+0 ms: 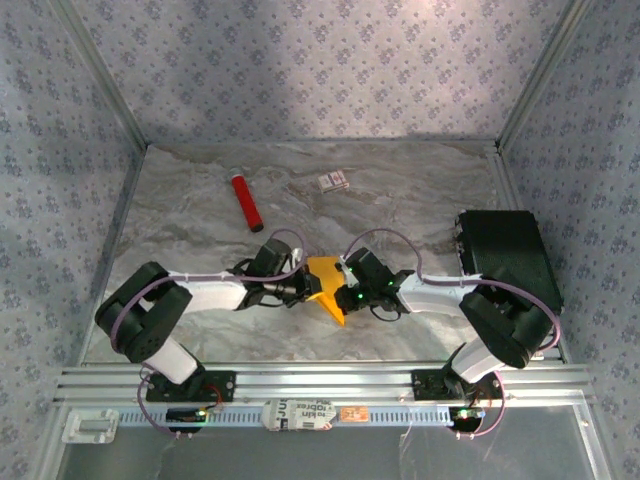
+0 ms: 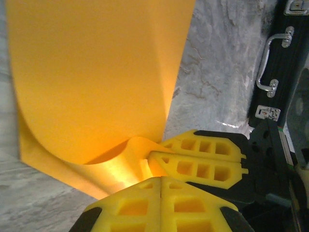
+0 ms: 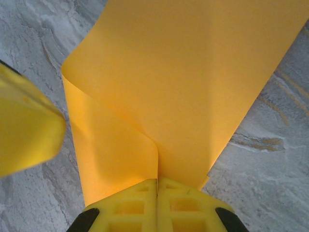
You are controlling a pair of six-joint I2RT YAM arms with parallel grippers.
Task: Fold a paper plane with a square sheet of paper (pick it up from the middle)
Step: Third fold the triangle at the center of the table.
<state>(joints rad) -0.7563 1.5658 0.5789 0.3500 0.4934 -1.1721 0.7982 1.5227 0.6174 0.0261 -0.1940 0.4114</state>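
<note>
The left end effector (image 2: 161, 192) was closed and empty near the curled edge of the square sheet of paper (image 2: 96, 72). The right end effector (image 3: 157, 189) was pinched shut on the same sheet. The sheet stood folded over between them at the near middle of the surface (image 1: 200, 215), with a red tube (image 1: 246, 203) lying farther off to the left.

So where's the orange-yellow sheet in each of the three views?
Top external: the square sheet of paper, low centre of the marbled table.
Left wrist: upper left, curling above the left gripper.
Right wrist: fanning up from the right gripper.
Shared landmark: the marbled table.
</note>
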